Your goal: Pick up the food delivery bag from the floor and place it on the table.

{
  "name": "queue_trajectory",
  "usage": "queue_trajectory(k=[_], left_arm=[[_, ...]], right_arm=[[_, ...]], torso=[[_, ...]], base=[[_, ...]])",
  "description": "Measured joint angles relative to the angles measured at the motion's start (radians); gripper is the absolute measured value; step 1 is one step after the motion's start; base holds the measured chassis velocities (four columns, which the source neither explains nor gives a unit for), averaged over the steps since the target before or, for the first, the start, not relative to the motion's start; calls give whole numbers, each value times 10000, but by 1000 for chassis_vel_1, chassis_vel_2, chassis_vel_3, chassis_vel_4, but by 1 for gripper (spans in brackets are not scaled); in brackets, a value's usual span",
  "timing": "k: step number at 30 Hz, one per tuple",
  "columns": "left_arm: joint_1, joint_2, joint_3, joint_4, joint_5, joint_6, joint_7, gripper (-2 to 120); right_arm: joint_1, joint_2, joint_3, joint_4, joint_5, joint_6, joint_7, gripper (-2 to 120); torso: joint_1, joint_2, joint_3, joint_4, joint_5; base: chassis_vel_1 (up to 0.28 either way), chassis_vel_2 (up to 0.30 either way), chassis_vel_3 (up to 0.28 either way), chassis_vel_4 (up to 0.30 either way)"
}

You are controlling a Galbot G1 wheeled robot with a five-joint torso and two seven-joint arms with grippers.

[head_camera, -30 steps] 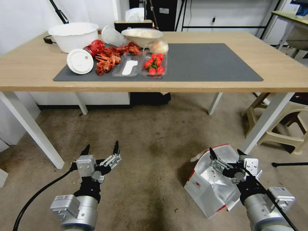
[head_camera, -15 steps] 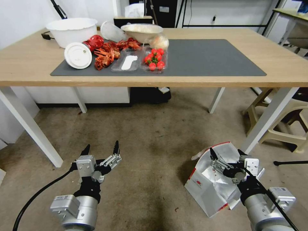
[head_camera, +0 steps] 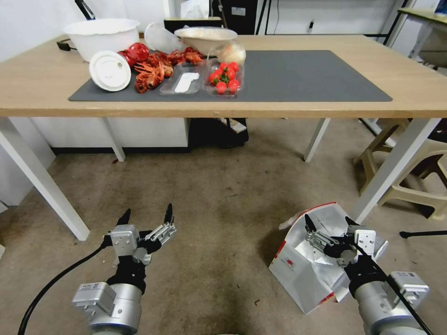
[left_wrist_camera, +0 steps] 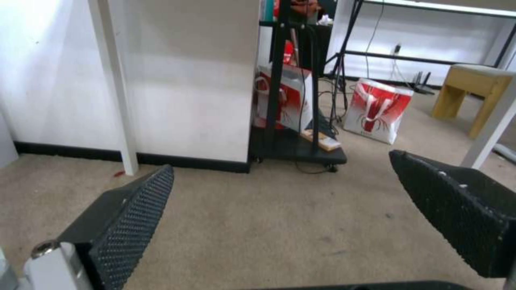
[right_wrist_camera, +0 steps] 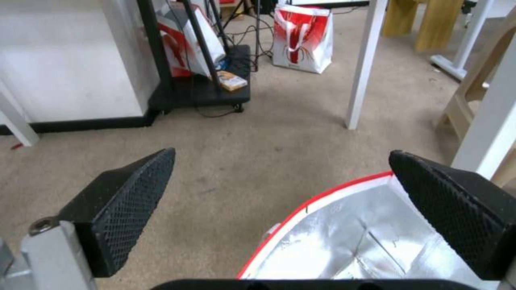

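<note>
— Where is the food delivery bag [head_camera: 302,265]?

— Low in the right of my head view, lying on the floor [head_camera: 219,200] just short of the table's near right leg. Its mouth gapes toward me, silver lining showing, red trim along the rim, a small round red logo on the white side panel.

— And your right gripper [head_camera: 329,224]?

— It hangs over that open mouth, fingers spread wide, holding nothing. In the right wrist view the foil interior [right_wrist_camera: 365,241] sits between and below my two black pads [right_wrist_camera: 129,197]; I can't tell whether either one touches the paper.

— The left one?

— My left gripper [head_camera: 146,215] is low in the left of the head view, above bare floor, well apart from the bag. Its fingers are also wide open and empty.

— What stands around?

— The table [head_camera: 409,100] runs across the top of the head view, with a dark grey mat [head_camera: 307,77] on it. The mat's left end is crowded: a white lid [head_camera: 110,70], red crayfish [head_camera: 151,74], a clear tray [head_camera: 184,83], a punnet of small tomatoes, and behind them a white tub [head_camera: 102,35] and a bowl [head_camera: 206,38]. The mat's right half is bare. The white leg [head_camera: 396,170] slants down just beyond the bag, and a beige stool [head_camera: 414,158] stands at the right edge past it.

— Anything under the table?

— A black stand [right_wrist_camera: 199,90] against the wall, and farther off a smaller white bag with red print [right_wrist_camera: 301,36].
</note>
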Motion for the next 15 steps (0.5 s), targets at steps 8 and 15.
queue_trajectory(k=[8, 15], left_arm=[[-4, 58, -5, 1, -24, -29, -3, 100], [-19, 80, -1, 0, -57, -50, -3, 100]], right_arm=[[-9, 88, -36, 0, -79, 12, 1, 100], [-9, 81, -12, 0, -81, 19, -1, 100]], torso=[[-47, -300, -253, 0, 0], [-81, -610, -528, 0, 0]], base=[[0, 0, 0, 0], [0, 0, 0, 0]])
